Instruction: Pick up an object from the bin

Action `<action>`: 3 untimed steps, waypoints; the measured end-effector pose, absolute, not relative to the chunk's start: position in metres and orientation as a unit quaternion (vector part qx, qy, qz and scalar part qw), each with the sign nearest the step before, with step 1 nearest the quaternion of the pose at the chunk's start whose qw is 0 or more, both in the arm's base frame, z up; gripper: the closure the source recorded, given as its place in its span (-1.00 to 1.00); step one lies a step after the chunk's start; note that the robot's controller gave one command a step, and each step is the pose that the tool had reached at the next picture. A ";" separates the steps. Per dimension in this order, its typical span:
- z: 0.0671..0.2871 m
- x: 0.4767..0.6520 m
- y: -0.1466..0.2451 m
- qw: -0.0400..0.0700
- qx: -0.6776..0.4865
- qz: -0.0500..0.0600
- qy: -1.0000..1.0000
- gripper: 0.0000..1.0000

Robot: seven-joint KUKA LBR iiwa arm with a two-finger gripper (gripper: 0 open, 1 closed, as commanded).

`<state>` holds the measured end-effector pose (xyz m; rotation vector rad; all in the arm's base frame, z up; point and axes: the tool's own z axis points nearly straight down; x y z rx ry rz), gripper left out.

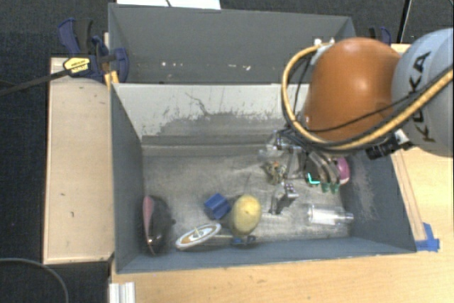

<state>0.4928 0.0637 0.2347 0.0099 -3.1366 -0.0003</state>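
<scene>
Now | arm [425,74] bent down into bin [213,39] | pincer [284,204] near clear bottle [328,215]

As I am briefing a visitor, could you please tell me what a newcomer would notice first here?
The arm's orange cover looms at the right, with the gripper down in the bin below it. A rounded yellow object stands out near the front wall, beside a blue block.
</scene>
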 end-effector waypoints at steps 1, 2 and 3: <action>0.073 0.506 0.099 -0.009 0.237 0.001 -0.972 -1.00; 0.101 0.530 0.086 -0.003 0.380 0.000 -0.925 -1.00; 0.100 0.509 0.084 0.000 0.595 0.000 -0.804 -1.00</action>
